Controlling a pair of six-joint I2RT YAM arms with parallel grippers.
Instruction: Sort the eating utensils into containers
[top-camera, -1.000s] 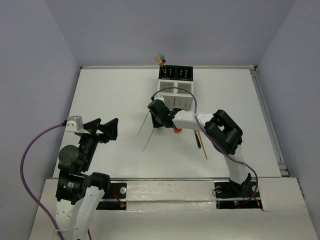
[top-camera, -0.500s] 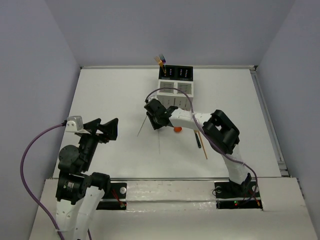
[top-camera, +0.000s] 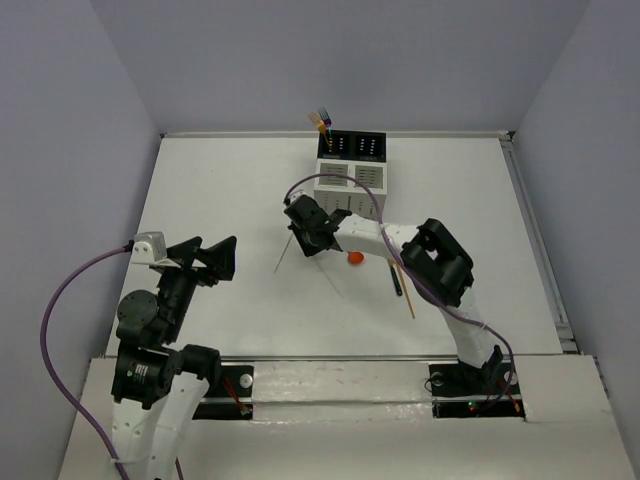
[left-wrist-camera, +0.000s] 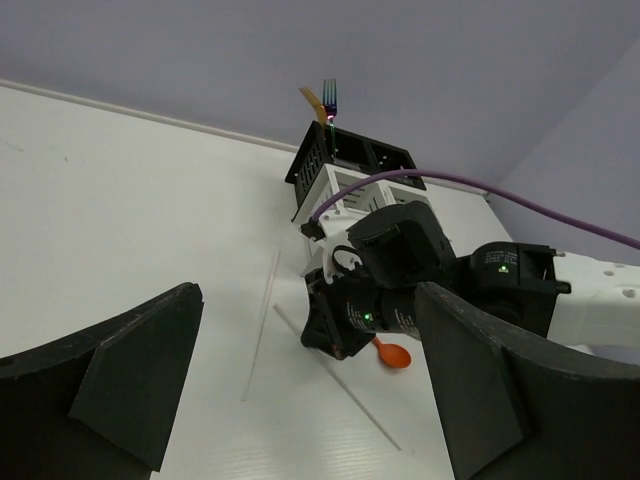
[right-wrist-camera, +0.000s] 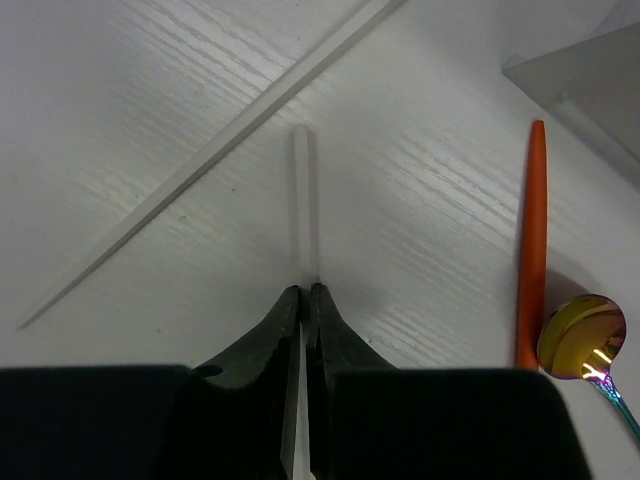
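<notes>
White stick (right-wrist-camera: 302, 200), orange spoon (left-wrist-camera: 393, 353)

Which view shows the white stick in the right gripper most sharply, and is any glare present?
Right wrist: white stick crisp in the right gripper, glare on the iridescent spoon. Top external: evenly lit, second white stick faint against the table. Left wrist: no glare.

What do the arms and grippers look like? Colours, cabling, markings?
Left arm and right arm: white links, black joints. Left gripper and right gripper: black tapered fingers. Purple cable loops along each; green LED on right gripper body.
</notes>
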